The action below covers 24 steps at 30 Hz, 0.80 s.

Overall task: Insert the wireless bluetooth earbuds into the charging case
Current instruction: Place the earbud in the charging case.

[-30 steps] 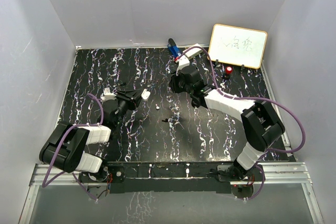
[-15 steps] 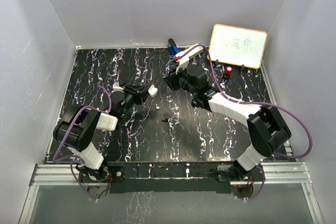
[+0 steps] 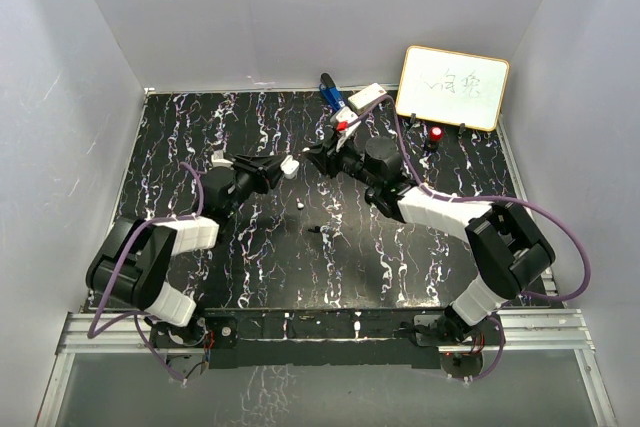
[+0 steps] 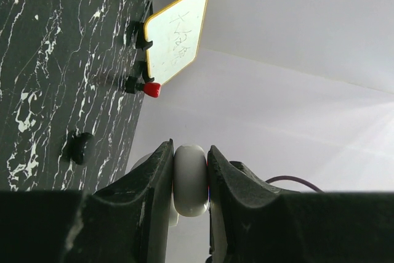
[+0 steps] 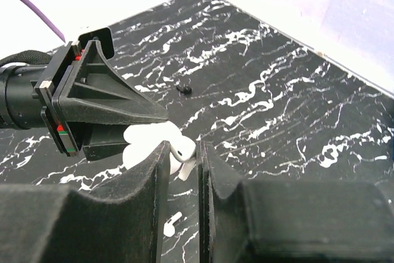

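My left gripper (image 4: 189,152) is shut on the round white charging case (image 4: 190,180) and holds it off the table, near the middle of the top view (image 3: 289,166). My right gripper (image 5: 184,145) is shut on a white earbud (image 5: 186,148), with its tip close to the case (image 5: 143,141) and the left gripper's fingers (image 5: 117,106). In the top view the right gripper (image 3: 312,158) faces the left gripper (image 3: 283,165) at close range. A second white earbud (image 5: 172,220) lies on the black marbled table (image 3: 200,137) below them, seen from above as a small speck (image 3: 300,206).
A small dark piece (image 3: 317,230) lies on the table just right of the loose earbud. At the back right stand a whiteboard (image 3: 453,86) and a red-topped knob (image 3: 437,134). A blue object (image 3: 329,93) sits at the back edge. Grey walls close in three sides.
Both arms have closed in on each other. The left gripper carried the case right and farther back, and the right gripper swung left until its earbud was near the case.
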Motion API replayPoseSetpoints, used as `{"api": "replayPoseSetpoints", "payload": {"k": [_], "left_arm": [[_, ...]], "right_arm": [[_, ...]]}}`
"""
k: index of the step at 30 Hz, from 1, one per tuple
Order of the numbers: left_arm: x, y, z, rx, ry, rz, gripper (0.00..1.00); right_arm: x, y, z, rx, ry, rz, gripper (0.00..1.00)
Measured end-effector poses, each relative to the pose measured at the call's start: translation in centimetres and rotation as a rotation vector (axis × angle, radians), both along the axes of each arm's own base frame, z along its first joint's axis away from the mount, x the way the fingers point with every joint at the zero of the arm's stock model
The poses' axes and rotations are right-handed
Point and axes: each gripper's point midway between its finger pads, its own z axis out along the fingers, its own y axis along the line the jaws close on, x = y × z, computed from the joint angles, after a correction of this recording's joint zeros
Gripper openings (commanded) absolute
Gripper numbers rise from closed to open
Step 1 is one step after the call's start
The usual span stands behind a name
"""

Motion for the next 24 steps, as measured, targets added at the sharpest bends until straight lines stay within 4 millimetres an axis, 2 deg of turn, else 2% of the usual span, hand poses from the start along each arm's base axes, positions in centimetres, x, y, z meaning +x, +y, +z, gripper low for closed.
{"api": "replayPoseSetpoints", "payload": {"k": [5, 14, 24], "left_arm": [[-0.2, 0.5, 0.9, 0.004, 0.003, 0.024, 0.00], [-0.2, 0.6, 0.8, -0.003, 0.016, 0.030, 0.00], [-0.2, 0.6, 0.8, -0.009, 0.019, 0.031, 0.00]], "right_arm": [[-0.4, 0.2, 0.8, 0.028, -0.048, 0.027, 0.00], [-0.8, 0.8, 2.8, 0.075, -0.121, 0.066, 0.00], [-1.2, 1.6, 2.3, 0.078, -0.126, 0.102, 0.00]]}}
